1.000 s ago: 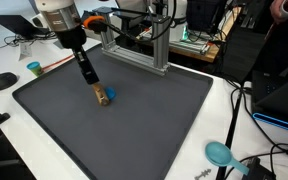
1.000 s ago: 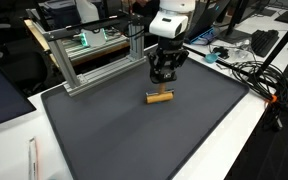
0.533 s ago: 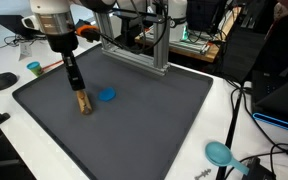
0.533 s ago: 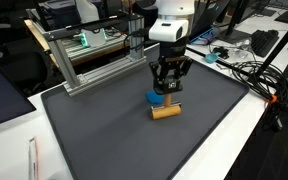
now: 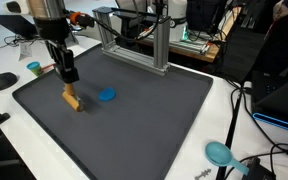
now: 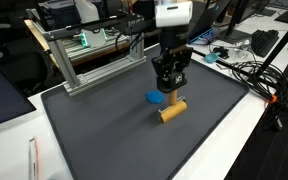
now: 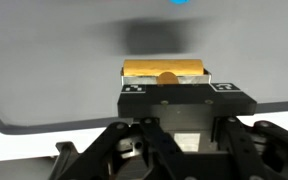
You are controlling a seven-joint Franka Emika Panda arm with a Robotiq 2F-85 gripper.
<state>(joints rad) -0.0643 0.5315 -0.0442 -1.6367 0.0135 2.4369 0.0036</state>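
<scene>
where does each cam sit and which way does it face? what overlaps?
In an exterior view: raised, off a corner of the mat, facing the metal frame; shows the arm and gripper.
In an exterior view: raised, off another edge, metal frame at far left; shows wrist and gripper.
Wrist view: behind the fingers, looking along them at the mat; they clamp the wooden cylinder.
Shared: all three show the wooden cylinder and blue disc.

White table (image 5: 4,150), dark grey mat (image 5: 134,120), aluminium frame (image 5: 162,40) behind, black cables (image 5: 234,120), cluttered desks (image 5: 199,40) beyond
</scene>
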